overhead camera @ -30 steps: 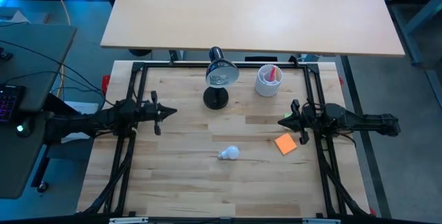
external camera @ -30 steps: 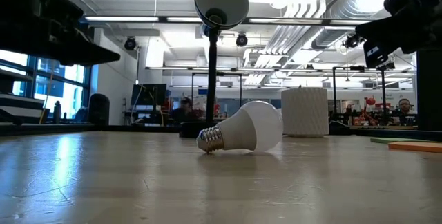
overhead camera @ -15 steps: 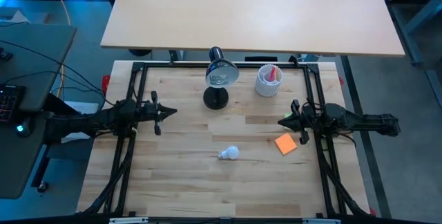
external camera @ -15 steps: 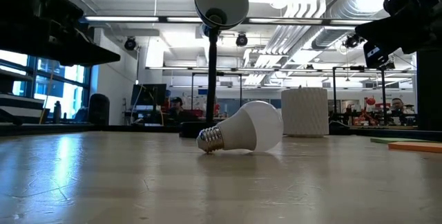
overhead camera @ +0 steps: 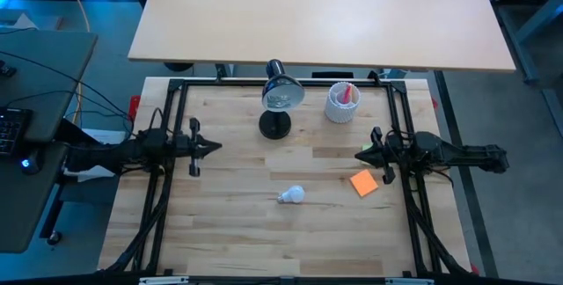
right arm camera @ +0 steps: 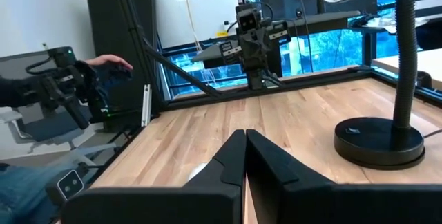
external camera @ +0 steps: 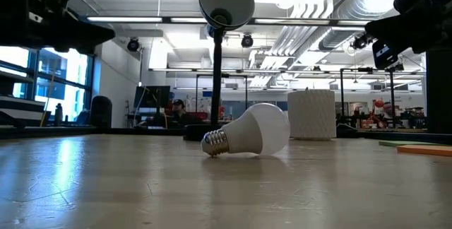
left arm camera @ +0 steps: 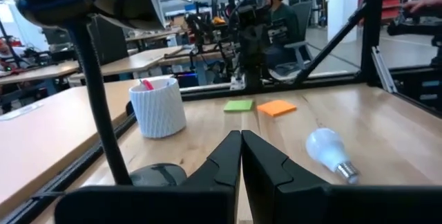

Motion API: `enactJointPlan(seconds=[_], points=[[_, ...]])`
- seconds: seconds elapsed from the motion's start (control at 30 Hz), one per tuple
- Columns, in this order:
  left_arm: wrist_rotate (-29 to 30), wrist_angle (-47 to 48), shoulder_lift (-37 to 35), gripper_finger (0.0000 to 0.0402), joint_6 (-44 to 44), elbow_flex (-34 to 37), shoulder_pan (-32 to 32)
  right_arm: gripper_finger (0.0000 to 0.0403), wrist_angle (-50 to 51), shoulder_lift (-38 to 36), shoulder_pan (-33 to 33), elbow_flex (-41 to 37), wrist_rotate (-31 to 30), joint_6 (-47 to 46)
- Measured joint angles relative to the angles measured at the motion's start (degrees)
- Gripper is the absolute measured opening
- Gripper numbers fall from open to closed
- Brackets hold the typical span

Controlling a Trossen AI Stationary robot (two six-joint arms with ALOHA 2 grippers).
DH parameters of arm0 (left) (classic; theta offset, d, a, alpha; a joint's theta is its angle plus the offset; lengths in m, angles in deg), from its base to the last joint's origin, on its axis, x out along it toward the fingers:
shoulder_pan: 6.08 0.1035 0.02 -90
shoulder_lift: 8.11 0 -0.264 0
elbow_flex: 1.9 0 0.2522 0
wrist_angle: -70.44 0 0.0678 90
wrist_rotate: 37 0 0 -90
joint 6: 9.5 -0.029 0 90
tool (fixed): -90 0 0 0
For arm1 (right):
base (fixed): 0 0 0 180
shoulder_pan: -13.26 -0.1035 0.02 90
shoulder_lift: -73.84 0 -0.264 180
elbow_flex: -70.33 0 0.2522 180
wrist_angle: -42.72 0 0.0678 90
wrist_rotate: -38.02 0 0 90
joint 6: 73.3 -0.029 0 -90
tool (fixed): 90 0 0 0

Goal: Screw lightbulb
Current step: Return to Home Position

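Now, lightbulb [overhead camera: 293, 195] well apart from both jaws

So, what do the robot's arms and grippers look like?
Left arm and right arm are dark, nearly black, slim and jointed, with bulkier housings at the wrists. The left gripper and right gripper each have two matte black fingers tapering to a point. No markings show; black cables loop along the arms.

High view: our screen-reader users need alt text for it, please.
A white lightbulb lies ungripped on its side on the table. The left gripper and right gripper rest shut at either side; a black desk lamp, ribbed cup and orange note sit nearby.
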Motion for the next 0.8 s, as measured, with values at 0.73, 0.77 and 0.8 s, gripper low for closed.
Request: enactJointPlan(seconds=[0.73, 0.77, 0.8], points=[[0.0, 0.2, 0.3, 0.001, -6.8, 0.0, -0.5, 0.0007, 0.3, 0.3, -0.2, 0.0, -2.7, 14.2], [0.0, 0.3, 0.3, 0.001, -7.7, 0.0, -0.5, 0.0007, 0.4, 0.3, -0.2, 0.0, -2.7, 15.4], [0.0, 0.5, 0.3, 0.001, -7.9, 0.0, -0.5, 0.0007, 0.4, 0.3, -0.2, 0.0, -2.7, 15.8]])
